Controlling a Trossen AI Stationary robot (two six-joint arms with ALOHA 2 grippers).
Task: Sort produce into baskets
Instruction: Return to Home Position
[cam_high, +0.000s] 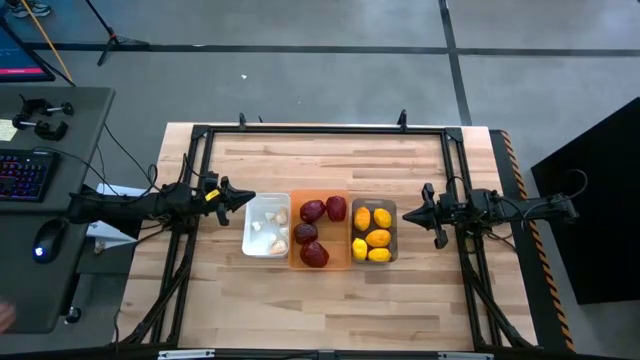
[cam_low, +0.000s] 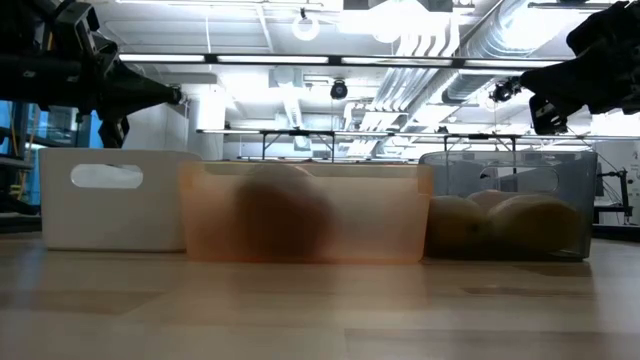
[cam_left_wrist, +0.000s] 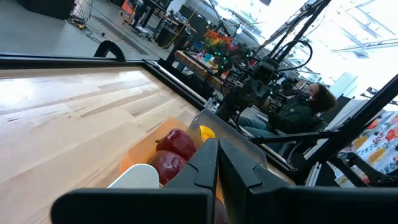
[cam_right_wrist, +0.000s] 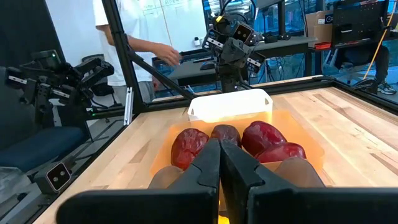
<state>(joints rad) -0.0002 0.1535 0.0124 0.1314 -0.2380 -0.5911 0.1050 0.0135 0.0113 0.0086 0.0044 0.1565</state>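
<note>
Across the middle of the wooden counter (cam_high: 320, 300), three bins touching side by side, produce apparently all sorted: garlic bulbs (cam_high: 270, 232) in the white bin (cam_high: 250, 205), dark red fruits (cam_high: 314, 254) in the orange bin (cam_high: 320, 195) at centre, lemons (cam_high: 378, 238) in the dark grey bin (cam_high: 374, 201). No loose piece seen on the boards.

Left end effector (cam_high: 250, 199) clenched on nothing, hovering at the white bin's far left corner, above rim height in the low view. Right end effector (cam_high: 408, 213) likewise pinched shut and empty, just beside the grey bin's outer wall, also raised.

Probably nothing left to do, both arms already drawn back at rest. Main risk: dipping or swinging sideways if moved again, clipping a rim and shoving the light plastic bins along the boards, perhaps tipping one and sending round fruit rolling. Greater on the left, so near the white bin's corner. Safer to stay still.

Around the counter, black frame rails (cam_high: 320, 128) close to both arms, a possible knock if they move. Off the left edge, keyboard (cam_high: 22, 175) and mouse (cam_high: 45, 242), well apart. Beyond the left arm, a person in a white shirt (cam_right_wrist: 118, 25) with a hand (cam_right_wrist: 168, 57) outstretched; farther off in the left wrist view, a seated person (cam_left_wrist: 305, 115). Neither over the boards.
</note>
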